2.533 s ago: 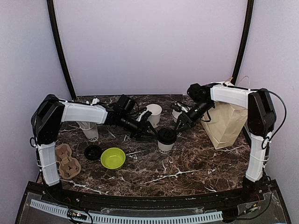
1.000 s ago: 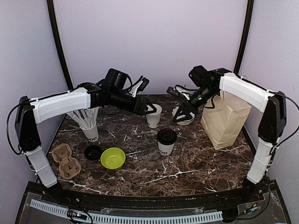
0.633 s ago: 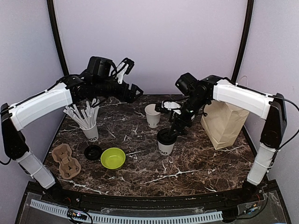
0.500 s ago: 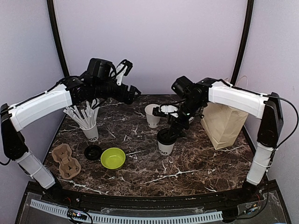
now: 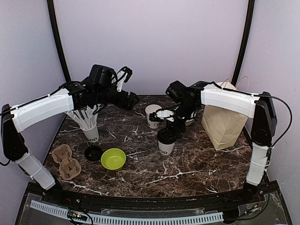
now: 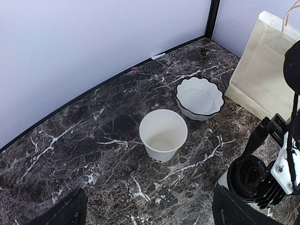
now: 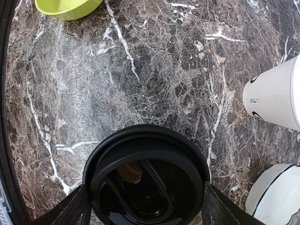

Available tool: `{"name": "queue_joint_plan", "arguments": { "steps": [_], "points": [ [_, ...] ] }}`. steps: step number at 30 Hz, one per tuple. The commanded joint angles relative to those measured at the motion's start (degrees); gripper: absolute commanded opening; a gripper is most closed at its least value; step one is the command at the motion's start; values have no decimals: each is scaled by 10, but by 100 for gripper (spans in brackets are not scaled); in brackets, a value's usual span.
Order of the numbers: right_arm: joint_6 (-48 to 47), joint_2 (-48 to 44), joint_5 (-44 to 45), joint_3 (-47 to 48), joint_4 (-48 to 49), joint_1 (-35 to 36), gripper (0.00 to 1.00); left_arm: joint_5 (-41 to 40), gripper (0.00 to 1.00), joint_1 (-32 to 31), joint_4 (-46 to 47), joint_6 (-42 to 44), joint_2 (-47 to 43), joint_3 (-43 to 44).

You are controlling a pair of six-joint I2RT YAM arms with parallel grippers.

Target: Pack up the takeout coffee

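One takeout coffee cup [image 5: 166,146], white with a black lid [image 7: 146,180], stands mid-table. My right gripper [image 5: 169,127] sits on top of it, with a finger [image 7: 70,210] pressed against each side of the lid rim. A second white paper cup [image 5: 153,115] [image 6: 163,135] stands open and empty just behind, with no lid on it. A loose black lid [image 5: 93,152] lies at the left. My left gripper [image 5: 130,100] [image 6: 150,213] hovers high, left of the open cup. It is open, with nothing between its fingers.
A tan paper bag [image 5: 225,125] [image 6: 265,77] stands at the right. Behind the cups sits a white scalloped bowl [image 6: 199,97]. At the left are a cup of white straws [image 5: 88,125], a lime-green bowl [image 5: 113,158] [image 7: 68,7] and a cardboard cup carrier [image 5: 67,161].
My right gripper moved from the right side of the lidded cup to round its lid. The left arm rose and drew back left from the lidded cup, its gripper opening.
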Motion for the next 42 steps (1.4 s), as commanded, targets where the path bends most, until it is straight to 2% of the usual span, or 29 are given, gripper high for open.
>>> {"name": "queue_joint_plan", "arguments": {
  "steps": [1, 10, 17, 22, 28, 35, 39, 42],
  "points": [
    [6, 15, 3, 20, -11, 6, 76, 6, 95, 5, 16, -9, -25, -7],
    [29, 12, -3, 40, 28, 6, 71, -10, 95, 9, -9, 2, -30, -9],
    [52, 89, -34, 154, 7, 11, 69, -30, 95, 25, -38, 6, -61, -10],
    [68, 150, -27, 239, -15, 18, 71, -30, 95, 29, -48, 31, -86, -20],
    [89, 182, -18, 279, -24, 19, 77, -22, 95, 31, -80, 58, -96, -19],
    [103, 139, -52, 291, -45, 18, 90, 32, 95, 31, -102, 85, -94, -17],
    [96, 92, -67, 282, -64, 13, 92, 86, 96, 31, -125, 108, -72, 2],
    [86, 43, -76, 236, -59, -1, 91, 112, 96, 31, -153, 110, -44, 37]
  ]
}}
